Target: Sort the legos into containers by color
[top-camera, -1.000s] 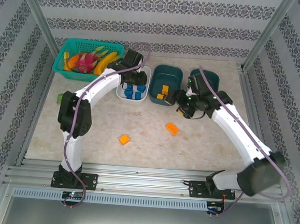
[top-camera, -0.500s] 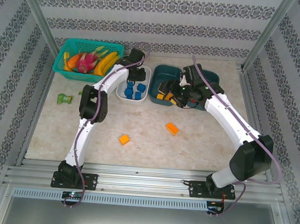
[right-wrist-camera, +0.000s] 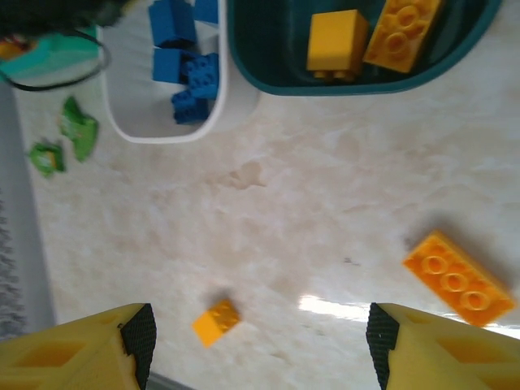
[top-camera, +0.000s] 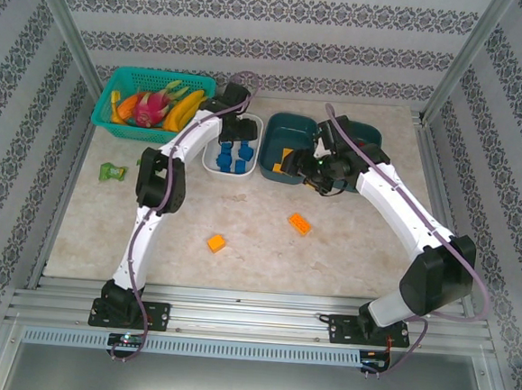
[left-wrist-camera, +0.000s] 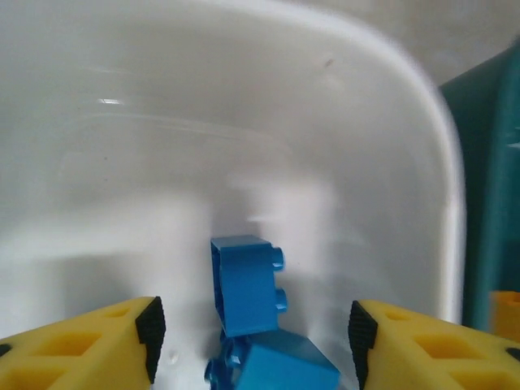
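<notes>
My left gripper (left-wrist-camera: 253, 341) hangs open inside the white container (left-wrist-camera: 422, 146). A blue lego (left-wrist-camera: 246, 284) lies loose between its pads, leaning on another blue lego (left-wrist-camera: 280, 361). From above, that gripper (top-camera: 239, 132) is over the white container (top-camera: 211, 162), which holds several blue legos (top-camera: 231, 157). My right gripper (right-wrist-camera: 256, 345) is open and holds nothing. It hovers by the near rim of the middle teal container (top-camera: 269, 155), which holds orange legos (right-wrist-camera: 335, 41). Two orange legos lie on the table, a small one (top-camera: 216, 243) and a long one (top-camera: 299, 222).
A second teal container (top-camera: 370, 133) sits at the right, mostly behind my right arm. A turquoise basket (top-camera: 113, 120) of toy fruit stands at the back left. Green wrappers (top-camera: 112, 172) lie left of the white container. Metal frame posts edge the table.
My left gripper reached deeper into the white container, then opened and let go of the blue lego. My right arm stayed over the teal container, still open.
</notes>
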`<state>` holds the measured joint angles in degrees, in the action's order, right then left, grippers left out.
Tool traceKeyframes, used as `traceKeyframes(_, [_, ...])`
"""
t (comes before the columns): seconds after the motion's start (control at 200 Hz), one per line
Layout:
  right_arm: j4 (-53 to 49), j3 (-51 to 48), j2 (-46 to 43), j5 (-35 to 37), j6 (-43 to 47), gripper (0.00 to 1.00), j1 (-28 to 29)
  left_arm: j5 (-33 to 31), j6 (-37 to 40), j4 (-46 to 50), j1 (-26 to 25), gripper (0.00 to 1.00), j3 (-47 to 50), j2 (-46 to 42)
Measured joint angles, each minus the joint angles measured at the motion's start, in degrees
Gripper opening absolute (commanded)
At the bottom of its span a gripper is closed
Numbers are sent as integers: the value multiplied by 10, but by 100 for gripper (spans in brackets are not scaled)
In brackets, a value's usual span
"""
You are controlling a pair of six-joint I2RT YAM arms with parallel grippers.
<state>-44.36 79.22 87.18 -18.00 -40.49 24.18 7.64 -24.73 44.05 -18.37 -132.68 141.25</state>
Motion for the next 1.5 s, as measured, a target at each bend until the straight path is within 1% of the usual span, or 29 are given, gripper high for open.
traceKeyframes(0.095, [-19,-3,-8,27,54,72,10,3,-12,-7,0,71,63,-84])
traceKeyframes(0.205, [-29,-10,-13,50,111,72,44,11,-33,-29,-3,73,169,-225])
traceKeyframes(0.385, [-32,-33,-13,79,183,73,110,28,-74,-77,-9,78,396,-473])
traceKeyframes(0.445, [-32,-37,-10,85,198,76,135,30,-91,-75,-14,78,483,-552])
traceKeyframes(0.49, [-29,-37,-5,90,209,78,159,30,-103,-70,-18,82,538,-598])
traceKeyframes(0.535, [-24,-36,3,92,215,80,186,27,-117,-60,-24,83,595,-651])
traceKeyframes(0.654, [-12,-24,59,96,218,83,266,23,-156,-6,-38,85,712,-789])
traceKeyframes(0.694, [-11,-12,87,99,216,84,288,22,-168,11,-38,90,739,-835])
traceKeyframes(0.744, [-6,3,125,100,210,84,312,17,-185,42,-38,92,768,-899])
traceKeyframes(0.824, [-3,28,178,102,197,86,338,13,-209,82,-38,92,800,-987])
traceKeyframes(0.914, [-2,58,227,110,182,87,352,13,-233,126,-38,92,827,-1072])
traceKeyframes(1.019, [-3,94,273,119,168,87,356,16,-252,173,-38,92,842,-1141])
traceKeyframes(1.124, [-7,131,313,127,162,85,356,18,-264,212,-38,92,845,-1184])
traceKeyframes(1.179, [-11,148,331,129,161,82,356,18,-268,230,-38,92,845,-1202])
traceKeyframes(1.329, [-19,181,370,133,151,75,356,18,-275,266,-38,92,844,-1224])
traceKeyframes(1.499, [-32,186,386,137,144,64,356,18,-277,286,-38,91,835,-1225])
